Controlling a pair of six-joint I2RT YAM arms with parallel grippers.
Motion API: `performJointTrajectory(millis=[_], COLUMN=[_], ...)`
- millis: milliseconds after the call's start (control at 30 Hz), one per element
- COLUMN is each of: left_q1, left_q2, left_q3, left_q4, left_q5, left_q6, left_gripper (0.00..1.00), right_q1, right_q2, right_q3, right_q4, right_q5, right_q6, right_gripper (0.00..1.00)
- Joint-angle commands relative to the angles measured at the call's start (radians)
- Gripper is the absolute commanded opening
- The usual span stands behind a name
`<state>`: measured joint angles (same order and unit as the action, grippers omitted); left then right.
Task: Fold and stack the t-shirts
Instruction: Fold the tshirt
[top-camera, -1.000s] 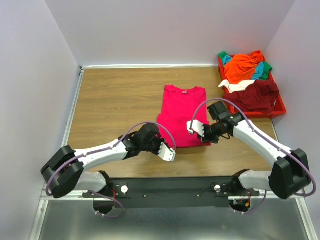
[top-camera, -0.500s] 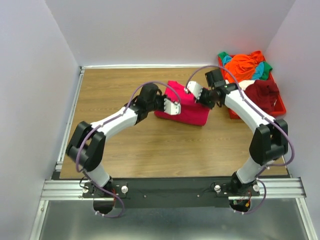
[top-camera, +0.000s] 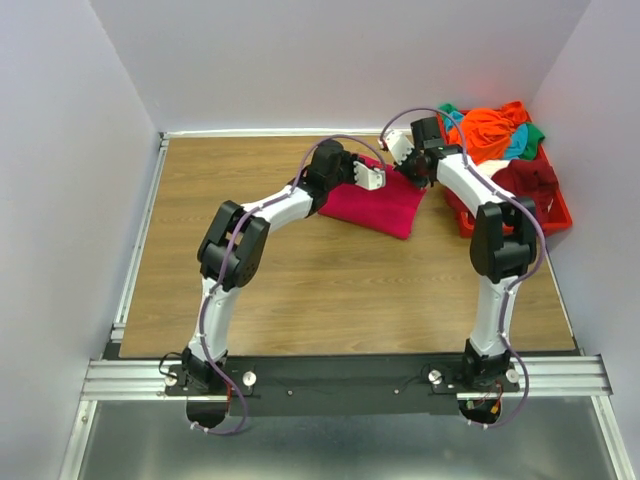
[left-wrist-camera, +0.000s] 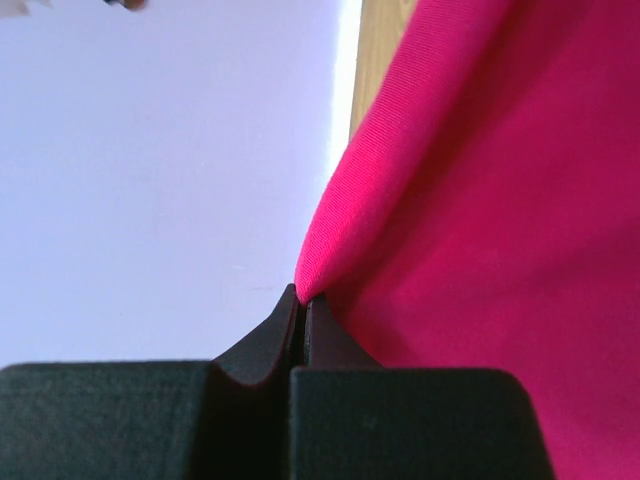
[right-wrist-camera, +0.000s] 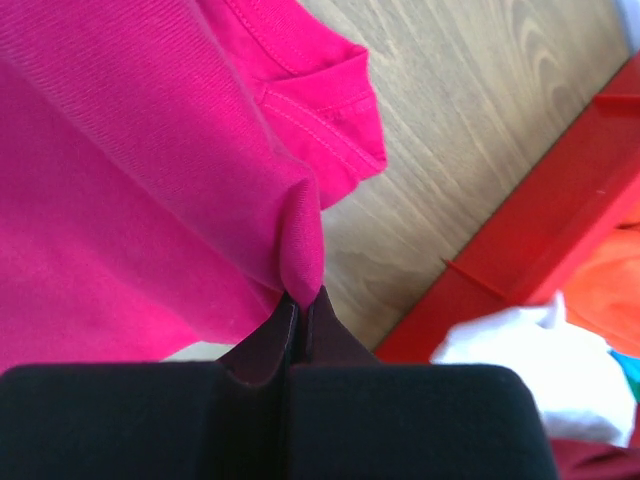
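I have two arms, and both reach out to the far side of the wooden table. My left gripper is pressed together, and a little fold of the pink shirt is pinched between its tips. My right gripper is pressed together too, and it pinches another bit of the same pink shirt. The two grippers are close to each other, over the far edge of the shirt, with the right one a little nearer to me. The pink shirt is folded over and lies on the far part of the table, a bit to the right of the middle. One short sleeve lies flat on the wood by my right gripper. Just to the right of the pink shirt is a red bin. In the bin are more shirts in a heap: an orange shirt at the far end, a dark red shirt at the near end, and bits of blue-green, green and white cloth between them.
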<state>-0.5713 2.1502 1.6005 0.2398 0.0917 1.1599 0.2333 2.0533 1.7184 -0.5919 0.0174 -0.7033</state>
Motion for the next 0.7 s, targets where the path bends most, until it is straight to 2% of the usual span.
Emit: performJointTrajectory(millis=[0, 133, 200, 233, 267, 300, 333, 367, 400, 433, 500, 567, 667], left_q1=[0.007, 0.013, 0.014, 0.014, 0.014, 0.016, 0.014, 0.014, 0.014, 0.014, 0.017, 0.017, 0.019], left_q2=[0.051, 0.082, 0.097, 0.103, 0.114, 0.12, 0.126, 0.131, 0.132, 0.126, 0.1, 0.07, -0.019], left_q3=[0.068, 0.088, 0.099, 0.101, 0.108, 0.117, 0.134, 0.162, 0.224, 0.254, 0.342, 0.387, 0.365], left_q4=[0.108, 0.127, 0.125, 0.128, 0.144, 0.165, 0.196, 0.196, 0.191, 0.179, 0.084, -0.023, -0.133], left_q5=[-0.084, -0.084, -0.084, -0.084, -0.119, -0.182, -0.223, -0.271, -0.35, -0.38, -0.426, -0.438, -0.426], left_q6=[0.006, -0.008, -0.025, -0.038, -0.092, -0.145, -0.205, -0.271, -0.401, -0.443, -0.532, -0.59, -0.67], left_gripper=[0.0, 0.0, 0.0, 0.01, 0.12, 0.29, 0.62, 0.73, 0.8, 0.9, 0.92, 0.93, 0.93], right_q1=[-0.008, -0.006, -0.008, -0.006, -0.006, -0.008, -0.008, -0.008, -0.008, -0.008, -0.008, -0.011, -0.009], right_q2=[0.053, 0.088, 0.1, 0.111, 0.117, 0.122, 0.123, 0.128, 0.128, 0.127, 0.11, 0.078, -0.02], right_q3=[0.05, 0.075, 0.089, 0.093, 0.105, 0.109, 0.112, 0.119, 0.132, 0.138, 0.161, 0.144, 0.064], right_q4=[0.044, 0.052, 0.055, 0.061, 0.072, 0.11, 0.134, 0.151, 0.183, 0.205, 0.214, 0.215, 0.215], right_q5=[0.052, 0.067, 0.075, 0.084, 0.11, 0.13, 0.175, 0.19, 0.203, 0.226, 0.262, 0.202, 0.118], right_q6=[0.056, 0.068, 0.08, 0.088, 0.114, 0.135, 0.16, 0.177, 0.211, 0.24, 0.289, 0.31, 0.326], right_gripper=[0.01, 0.04, 0.11, 0.18, 0.38, 0.6, 0.99, 1.0, 1.0, 1.0, 1.0, 1.0, 1.0])
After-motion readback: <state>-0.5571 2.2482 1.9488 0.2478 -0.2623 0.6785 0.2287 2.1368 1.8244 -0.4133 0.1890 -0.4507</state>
